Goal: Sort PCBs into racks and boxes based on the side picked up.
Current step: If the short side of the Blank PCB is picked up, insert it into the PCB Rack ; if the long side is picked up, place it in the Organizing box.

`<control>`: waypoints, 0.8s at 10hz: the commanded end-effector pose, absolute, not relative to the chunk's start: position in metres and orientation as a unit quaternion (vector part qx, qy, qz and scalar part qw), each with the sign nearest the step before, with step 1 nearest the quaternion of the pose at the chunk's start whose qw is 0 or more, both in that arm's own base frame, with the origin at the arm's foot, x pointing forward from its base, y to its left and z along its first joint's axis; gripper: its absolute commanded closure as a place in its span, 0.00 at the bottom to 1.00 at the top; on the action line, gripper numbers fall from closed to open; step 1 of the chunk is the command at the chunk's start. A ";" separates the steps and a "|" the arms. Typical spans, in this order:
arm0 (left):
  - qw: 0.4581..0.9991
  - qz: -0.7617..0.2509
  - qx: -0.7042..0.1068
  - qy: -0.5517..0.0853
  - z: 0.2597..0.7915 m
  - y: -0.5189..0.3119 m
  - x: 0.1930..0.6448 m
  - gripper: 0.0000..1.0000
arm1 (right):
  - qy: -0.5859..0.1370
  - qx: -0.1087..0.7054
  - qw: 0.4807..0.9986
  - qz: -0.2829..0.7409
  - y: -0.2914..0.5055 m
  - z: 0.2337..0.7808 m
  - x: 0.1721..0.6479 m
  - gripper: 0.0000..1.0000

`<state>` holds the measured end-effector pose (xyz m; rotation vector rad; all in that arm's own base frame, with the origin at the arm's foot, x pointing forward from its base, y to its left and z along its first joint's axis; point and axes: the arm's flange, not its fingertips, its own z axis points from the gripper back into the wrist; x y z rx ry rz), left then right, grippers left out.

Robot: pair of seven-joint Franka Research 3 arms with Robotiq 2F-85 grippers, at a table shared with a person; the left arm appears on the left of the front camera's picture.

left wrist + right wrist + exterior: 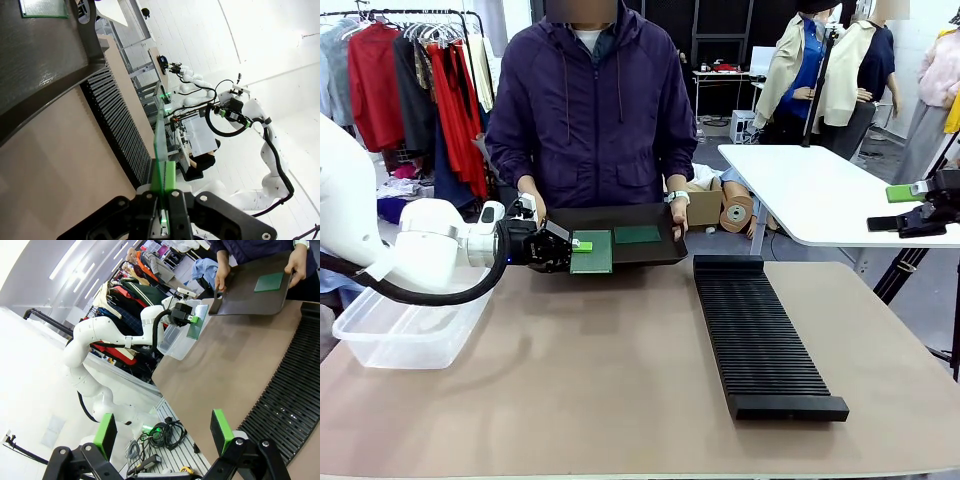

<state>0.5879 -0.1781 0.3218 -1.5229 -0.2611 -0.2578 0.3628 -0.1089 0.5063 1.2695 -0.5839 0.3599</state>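
pcb (596,258) — clamped edge-on in the left end effector (580,246)

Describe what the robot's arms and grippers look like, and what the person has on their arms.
White left arm, smooth rounded shells, black cable looping beneath. Black left gripper and right gripper, green pads. Person: purple jacket sleeves, white wristband.

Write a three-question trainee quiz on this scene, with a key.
1. True or false: the left gripper holds a PCB.
2. How many PCBs lie loose on the tray? A) none B) one C) three
3. Fill in: the right gripper is ____.
Key: 1 true; 2 B; 3 open.
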 end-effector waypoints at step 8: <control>0.716 -0.116 -0.678 -0.115 0.334 -0.174 0.588 1.00 | -0.271 0.584 0.748 0.160 -0.108 0.509 0.364 0.00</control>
